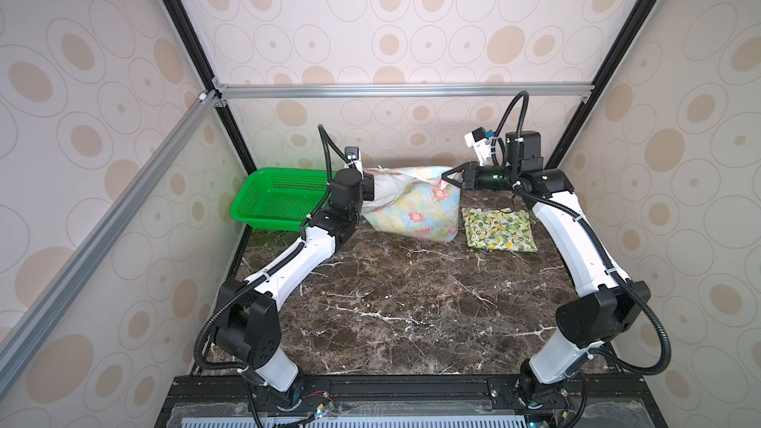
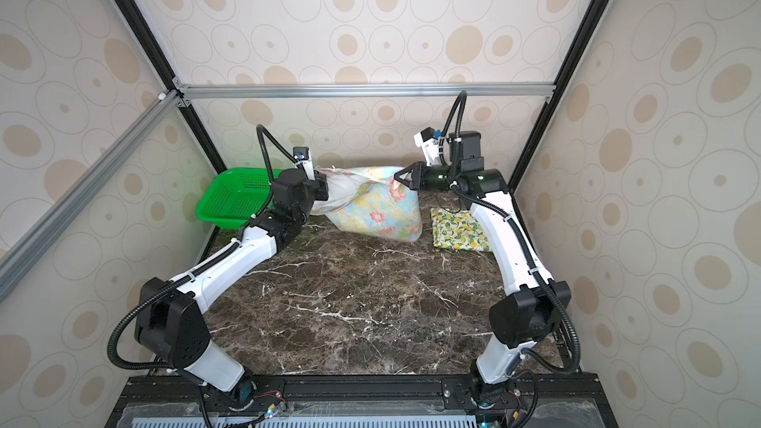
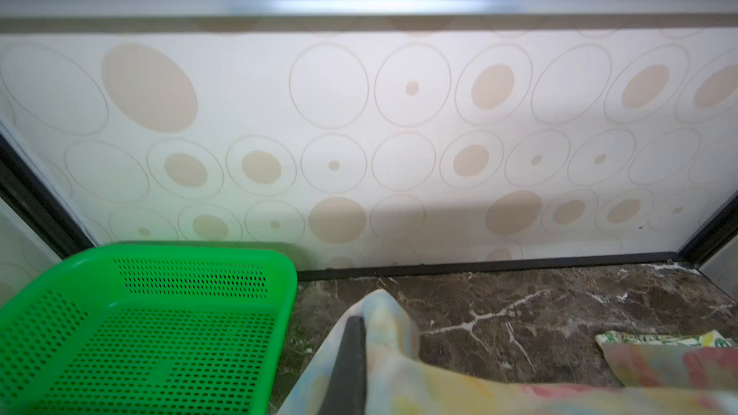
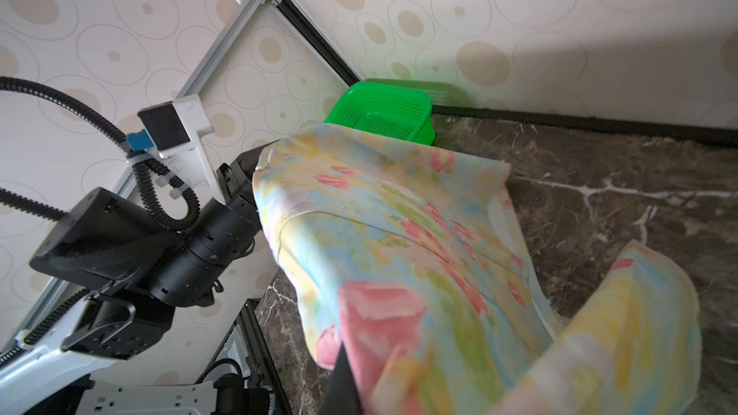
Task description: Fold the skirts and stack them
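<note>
The left claw [image 3: 353,327] and right claw [image 1: 447,177] are clamping the flowered skirt [image 1: 416,207] aloft over the bench [image 1: 412,302] (fold pending), while the lemon skirt [image 1: 498,229] is lying folded beside it, stacking outstanding.

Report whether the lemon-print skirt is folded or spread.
Folded: the lemon-print skirt lies as a compact layered rectangle on the table.

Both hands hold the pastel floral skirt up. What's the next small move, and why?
Probably lower the pastel skirt forward onto the table and spread it flat: the left hand and right hand pinch its upper edge, it hangs bunched, and the lemon skirt already lies folded.
</note>
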Motion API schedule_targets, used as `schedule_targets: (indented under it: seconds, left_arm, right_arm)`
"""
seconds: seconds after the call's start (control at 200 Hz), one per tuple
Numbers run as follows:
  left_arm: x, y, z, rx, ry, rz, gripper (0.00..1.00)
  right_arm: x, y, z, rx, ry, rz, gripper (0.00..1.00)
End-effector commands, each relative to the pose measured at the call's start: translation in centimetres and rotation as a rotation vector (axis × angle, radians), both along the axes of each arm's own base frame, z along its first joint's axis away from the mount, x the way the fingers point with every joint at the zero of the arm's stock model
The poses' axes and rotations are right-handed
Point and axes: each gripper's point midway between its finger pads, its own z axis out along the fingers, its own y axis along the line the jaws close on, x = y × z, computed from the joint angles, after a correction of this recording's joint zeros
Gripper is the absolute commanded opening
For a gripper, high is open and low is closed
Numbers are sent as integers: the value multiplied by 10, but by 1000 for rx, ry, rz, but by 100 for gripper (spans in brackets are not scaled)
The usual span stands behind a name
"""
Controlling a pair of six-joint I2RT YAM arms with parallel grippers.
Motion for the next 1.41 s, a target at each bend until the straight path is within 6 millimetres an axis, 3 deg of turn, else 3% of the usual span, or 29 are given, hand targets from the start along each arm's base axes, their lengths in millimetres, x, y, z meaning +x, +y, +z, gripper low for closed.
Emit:
schedule_targets:
  seconds: [0.0,0.075,0.18,0.33,0.365,0.425,0.46,0.505,0.56,0.61,0.72,0.805,0.945,1.12,1.25,1.4]
  left_arm:
    - [-16,17,27,65,-19,41,0]
    - [-31,21,19,37,-3,28,0]
    - [-58,21,-15,-17,50,-17,0]
    - [-106,6,-96,-76,192,-92,0]
    - [-117,1,-118,-78,244,-103,0]
    - [-137,-2,-158,-86,344,-105,19]
    - [-148,-2,-178,-94,394,-96,23]
    - [-164,2,-203,-103,455,-84,35]
    - [-182,6,-221,-120,500,-80,54]
    - [-194,11,-227,-141,520,-68,64]
    - [-212,23,-225,-164,534,-60,72]
    - [-219,36,-220,-140,540,-24,75]
    - [-222,39,-223,-109,569,-19,82]
    - [-215,23,-266,-46,714,-27,85]
    - [-207,38,-301,82,831,93,85]
    - [-190,37,-304,82,829,106,83]
  right_arm:
    - [-16,-4,19,-14,-113,33,0]
    - [-29,-7,-3,1,-70,17,0]
    - [-56,-16,-64,13,50,-30,0]
    - [-106,-32,-163,-11,247,-112,0]
    - [-118,-34,-186,-16,299,-126,10]
    - [-138,-37,-219,-12,385,-137,31]
    - [-148,-38,-236,-12,429,-150,44]
    - [-158,-42,-250,-14,468,-170,51]
    - [-169,-44,-257,-10,494,-182,56]
    - [-176,-47,-259,-17,506,-196,59]
    - [-181,-55,-250,-34,490,-242,61]
    - [-181,-56,-246,-45,504,-252,61]
    - [-188,-43,-262,-94,572,-227,57]
    - [-205,-25,-303,-236,664,-212,56]
    - [-217,-24,-326,-314,725,-224,57]
    - [-220,-28,-336,-350,755,-242,57]
